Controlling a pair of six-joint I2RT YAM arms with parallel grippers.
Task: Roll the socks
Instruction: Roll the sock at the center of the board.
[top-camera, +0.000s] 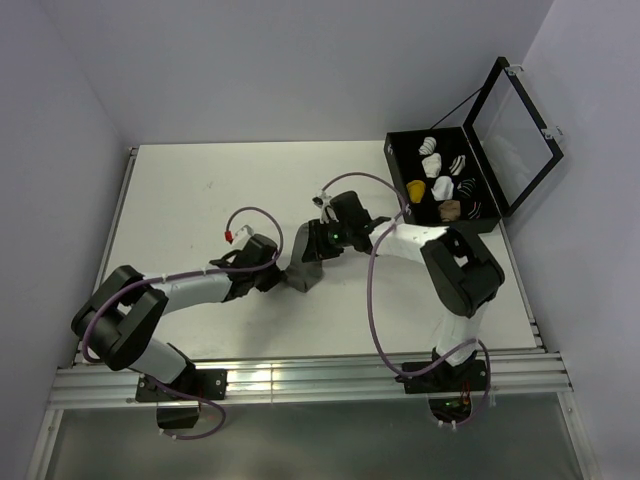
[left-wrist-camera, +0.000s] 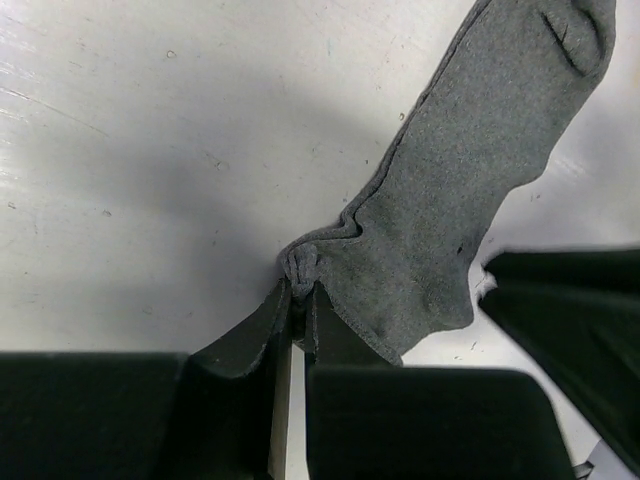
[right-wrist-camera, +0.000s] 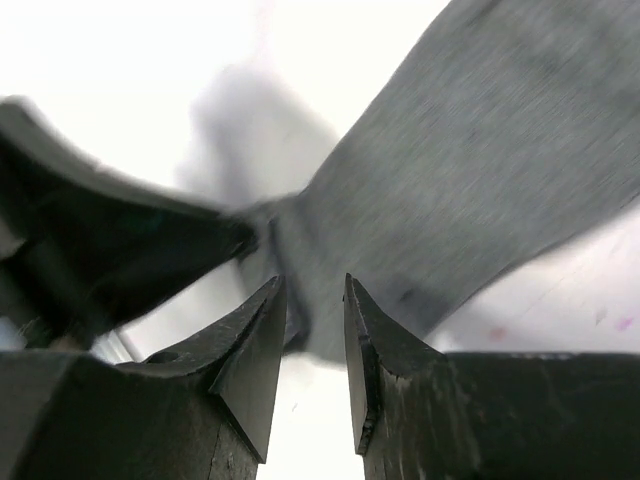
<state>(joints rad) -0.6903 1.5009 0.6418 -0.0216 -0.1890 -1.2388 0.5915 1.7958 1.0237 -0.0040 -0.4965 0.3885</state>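
- Left gripper (left-wrist-camera: 298, 292): clenched on a puckered bit of the grey sock (left-wrist-camera: 450, 200) at one long edge, low over the table (top-camera: 200, 190).
- Right gripper (right-wrist-camera: 314, 300): jaws a narrow gap apart, grey fabric showing in that gap; too blurred to tell whether gripping or only poised at the edge.
- Grey sock: lies spread mid-table between the two grippers, long axis running from the left pinch away toward the far right, far end free of both tools.
- Nearer arm: neither by much; left on one long edge, right just beside the opposite edge, both close to the same end.
- Next move, as judged: turns that end over along the long axis, so needs both grips level across the width.
- Risk, as judged: crowds the fingers at one end; may drag the cloth instead of rolling it.
- Elsewhere: black case (top-camera: 392, 175) open at the far right corner, well apart from the work, holding the mustard-yellow sock (top-camera: 416, 189) bundled, among white bundles (top-camera: 432, 145), striped bundles (top-camera: 458, 163) and a tan bundle (top-camera: 450, 209); blocks nothing between the grippers.
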